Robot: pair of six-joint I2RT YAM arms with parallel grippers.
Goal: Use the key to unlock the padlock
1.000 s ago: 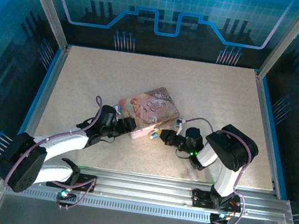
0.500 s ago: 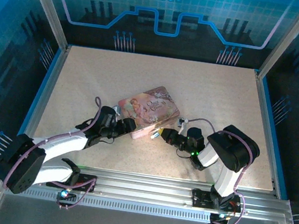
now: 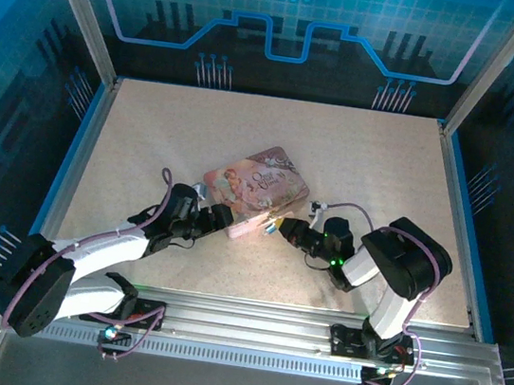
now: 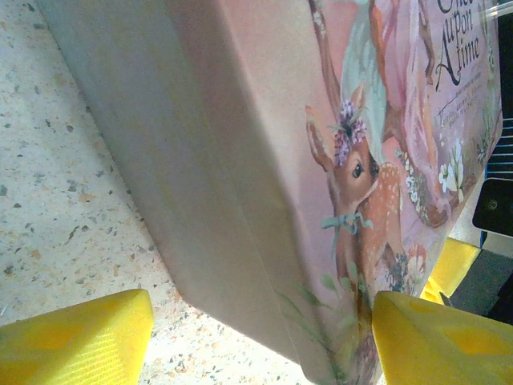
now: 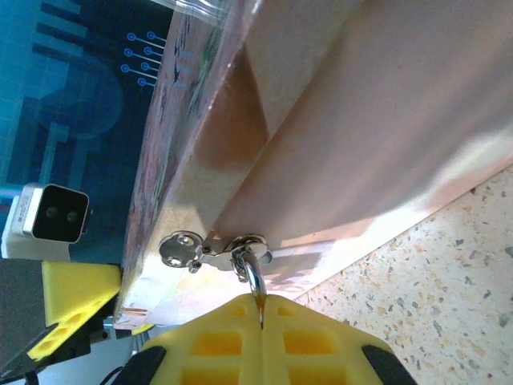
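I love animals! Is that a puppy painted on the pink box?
No, the picture on the pink box is a spotted fawn with purple flowers on its head, not a puppy.

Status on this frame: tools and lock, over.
Left tool open, straddling a corner of the tin. Right tool shut at the hasp, padlock shackle running into its grip. Tin wall tight alongside.

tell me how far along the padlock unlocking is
Done: right pincer shut on the padlock, which is hooked through the hasp on the tin. In hand: left pincer open astride the tin's corner. Left: the unlocking itself; nothing shows it released.
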